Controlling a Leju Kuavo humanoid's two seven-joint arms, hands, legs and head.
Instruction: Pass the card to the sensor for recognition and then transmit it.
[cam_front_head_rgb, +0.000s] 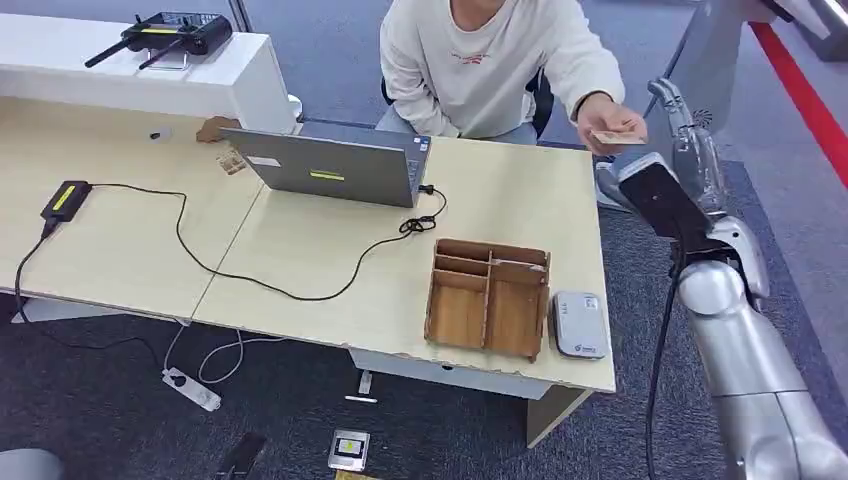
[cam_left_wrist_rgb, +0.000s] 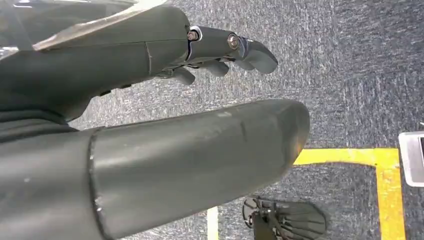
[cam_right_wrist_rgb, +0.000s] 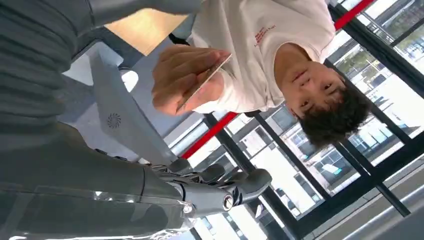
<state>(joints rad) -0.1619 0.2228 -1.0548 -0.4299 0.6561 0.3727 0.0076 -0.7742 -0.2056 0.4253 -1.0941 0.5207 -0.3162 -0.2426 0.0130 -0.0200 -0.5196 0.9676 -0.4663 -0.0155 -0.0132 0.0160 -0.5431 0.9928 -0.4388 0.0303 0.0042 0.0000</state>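
Pale wooden surface (cam_front_head_rgb: 300, 250) carrying a grey laptop (cam_front_head_rgb: 330, 168), a wooden organiser tray (cam_front_head_rgb: 487, 296) and, just beside it, a white card sensor (cam_front_head_rgb: 579, 324). Card (cam_front_head_rgb: 617, 137) pinched in a seated person's hand (cam_front_head_rgb: 603, 120), off the far right corner. Right hand (cam_front_head_rgb: 690, 135) raised just beside it, fingers (cam_right_wrist_rgb: 220, 187) spread, holding nothing. Left hand (cam_left_wrist_rgb: 220, 50) over grey carpet, fingers loosely extended, holding nothing.

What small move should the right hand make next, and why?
Probably move left toward the thin tan card. The seated person's hand holds it out beside the raised silver right hand, which grips nothing yet, and the small white card sensor on the desk awaits it.
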